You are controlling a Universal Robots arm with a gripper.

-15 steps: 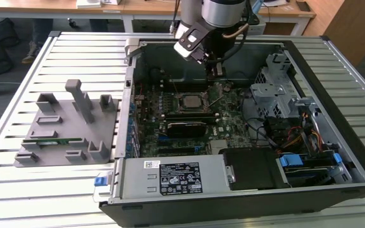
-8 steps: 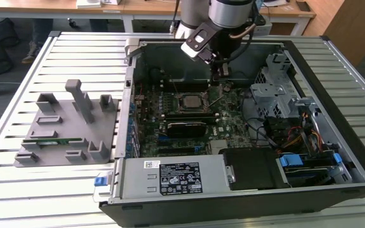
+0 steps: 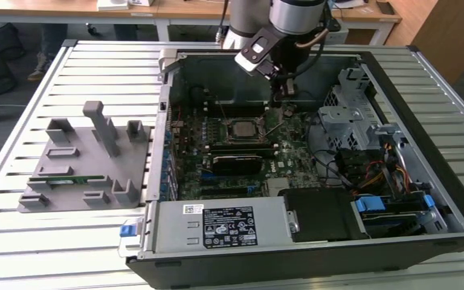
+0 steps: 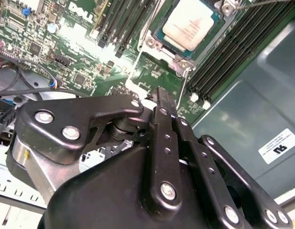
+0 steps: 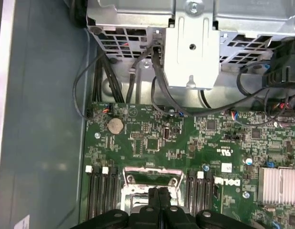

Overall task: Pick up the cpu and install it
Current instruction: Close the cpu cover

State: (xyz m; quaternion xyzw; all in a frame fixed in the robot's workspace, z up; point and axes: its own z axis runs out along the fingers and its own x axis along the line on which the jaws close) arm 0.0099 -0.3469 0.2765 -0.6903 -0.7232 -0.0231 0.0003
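The cpu (image 3: 243,128) lies flat in the motherboard socket inside the open computer case (image 3: 164,115). Its silvery-white top (image 4: 189,25) sits level within the metal socket frame. My gripper (image 3: 284,104) hangs just past the socket on the exterior view's right, low over the board. Both wrist views show its black fingers (image 4: 163,102) pressed together with nothing between them, the gripper (image 5: 158,192) standing at the socket's edge. A thin metal socket lever (image 4: 182,90) rises right beside the fingertip.
A grey holder block (image 3: 87,163) with a green memory stick (image 3: 67,179) sits on the slatted table at the exterior view's left. A drive cage (image 3: 349,115), cables (image 5: 114,81) and a power supply (image 3: 224,223) crowd the case. Black memory slots (image 4: 233,52) flank the socket.
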